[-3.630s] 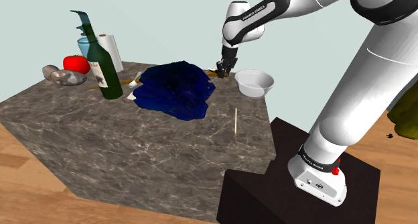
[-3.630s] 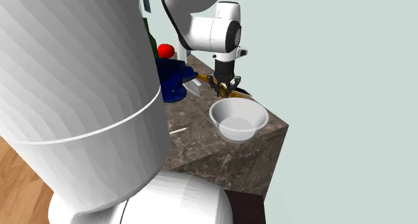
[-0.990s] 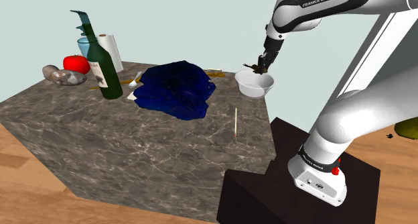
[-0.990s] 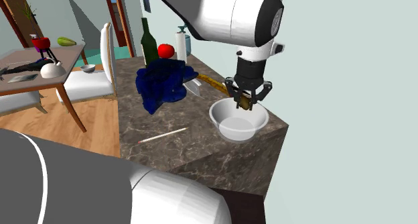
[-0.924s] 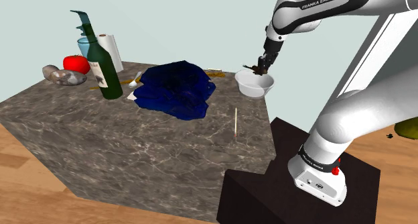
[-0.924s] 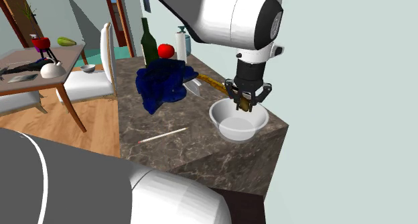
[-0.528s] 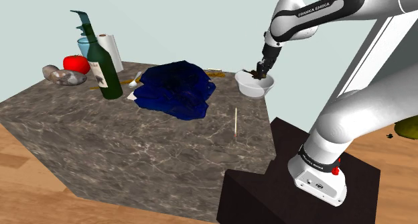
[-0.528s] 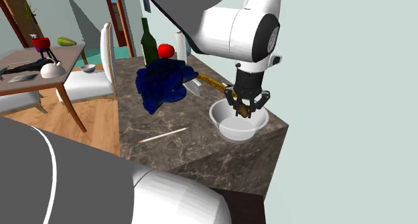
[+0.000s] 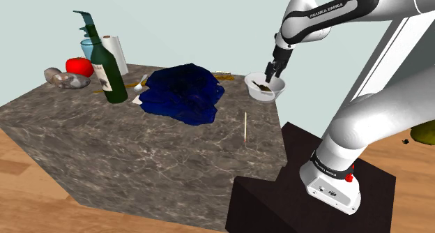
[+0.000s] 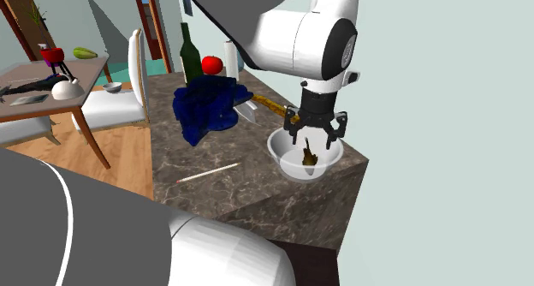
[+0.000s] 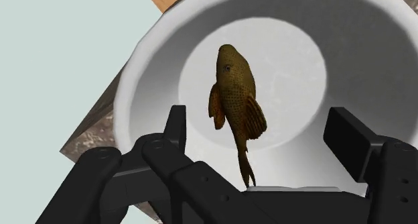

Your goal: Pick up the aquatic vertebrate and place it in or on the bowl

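shoulder view: the gripper (image 9: 269, 75) hangs just over the white bowl (image 9: 268, 95) at the far corner of the stone counter (image 9: 139, 141), and the brown fish (image 9: 263, 86) shows as a dark shape inside the rim.

second exterior view: the claw (image 10: 312, 139) is spread wide, holding nothing. the fish (image 10: 309, 158) sits directly beneath it, tail up, within the bowl (image 10: 281, 158). i cannot tell whether it rests on the bottom.

wrist view: the fish (image 11: 236, 95) lies centred between the fingers (image 11: 175, 125), touching neither, over the bowl's floor (image 11: 301, 68).

the step looks like release and retreat. keep the fingers apart and lift straight up, so you neither clip the rim nor drag the tail out.
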### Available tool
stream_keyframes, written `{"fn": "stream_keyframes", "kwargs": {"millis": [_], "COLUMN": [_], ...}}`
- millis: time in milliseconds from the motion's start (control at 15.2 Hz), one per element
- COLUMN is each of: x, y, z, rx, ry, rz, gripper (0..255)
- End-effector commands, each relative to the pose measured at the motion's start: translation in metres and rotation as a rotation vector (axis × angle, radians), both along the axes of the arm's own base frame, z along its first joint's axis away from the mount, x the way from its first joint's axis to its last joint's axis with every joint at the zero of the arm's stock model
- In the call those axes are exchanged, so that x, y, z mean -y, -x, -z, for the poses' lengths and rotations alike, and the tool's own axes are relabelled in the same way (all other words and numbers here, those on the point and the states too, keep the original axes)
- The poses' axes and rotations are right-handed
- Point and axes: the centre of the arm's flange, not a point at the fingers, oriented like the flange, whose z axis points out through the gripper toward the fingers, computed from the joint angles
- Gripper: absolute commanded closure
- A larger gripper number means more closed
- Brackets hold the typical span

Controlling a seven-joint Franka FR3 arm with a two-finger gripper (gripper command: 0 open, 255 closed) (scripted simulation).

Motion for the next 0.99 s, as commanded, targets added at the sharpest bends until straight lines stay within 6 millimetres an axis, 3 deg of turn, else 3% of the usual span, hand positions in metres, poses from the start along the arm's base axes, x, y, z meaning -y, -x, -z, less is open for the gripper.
{"fn": "stream_keyframes", "kwargs": {"millis": [0, 132, 396, 924], "x": [0.0, 0.0, 0.001, 0.001], "y": [0.0, 0.0, 0.005, 0.005], "z": [0.0, 0.0, -0.05, -0.05], "rx": [0.0, 0.0, 0.0, 0.0], "ry": [0.0, 0.0, 0.0, 0.0], "rz": [0.0, 0.0, 0.0, 0.0], "gripper": [0, 0, 0, 0]}}
